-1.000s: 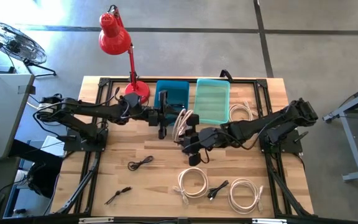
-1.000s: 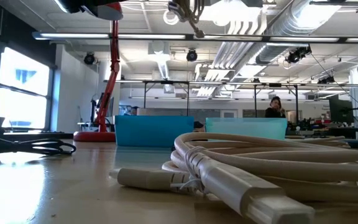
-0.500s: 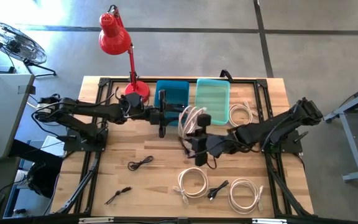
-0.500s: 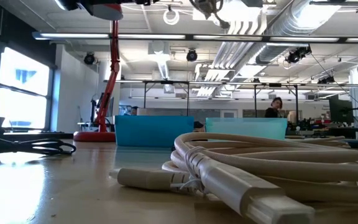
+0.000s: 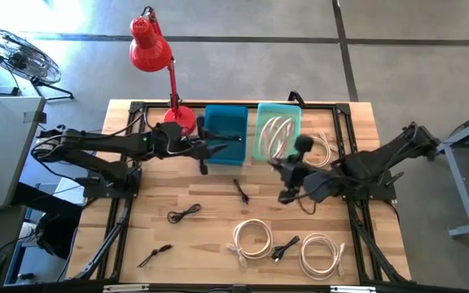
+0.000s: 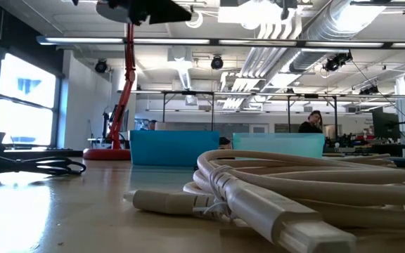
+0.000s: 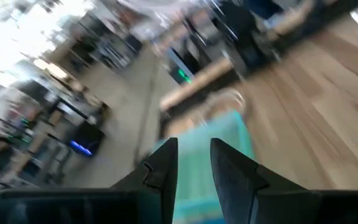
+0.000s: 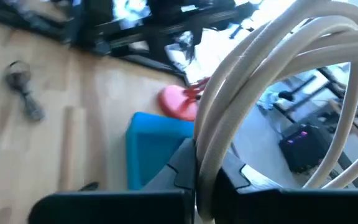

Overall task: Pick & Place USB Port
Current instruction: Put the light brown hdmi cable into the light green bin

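My right gripper [image 5: 278, 160] is shut on a coiled white cable [image 5: 277, 135], which it holds above the teal bin [image 5: 280, 151] at the table's far side. The coil also shows in the right wrist view [image 8: 272, 87]. My left gripper [image 5: 204, 159] hovers at the left side of the blue bin [image 5: 225, 122]. In the left wrist view its fingers [image 7: 191, 165] stand a little apart with nothing between them. A short black cable [image 5: 240, 190] lies on the table between the two arms. My right gripper pinches several strands of the white coil together between its two fingers, at the coil's near side [image 8: 207, 140]. The fingers reach toward the table's far edge. The coil stands out beyond the fingertips, lifted clear over the teal bin.
A red desk lamp [image 5: 169, 114] stands left of the blue bin. Another white coil [image 5: 320, 148] lies right of the teal bin. Near the front edge lie two white coils [image 5: 252, 240] [image 5: 322, 252] and black cables [image 5: 184, 214] [image 5: 155, 255] [image 5: 285, 248]. One coil fills the low view [image 6: 294, 186].
My right gripper has carried the white coil from the middle of the table toward the far edge and the right, and it is now over the teal bin. My left gripper has drawn back a little toward the table's left edge.
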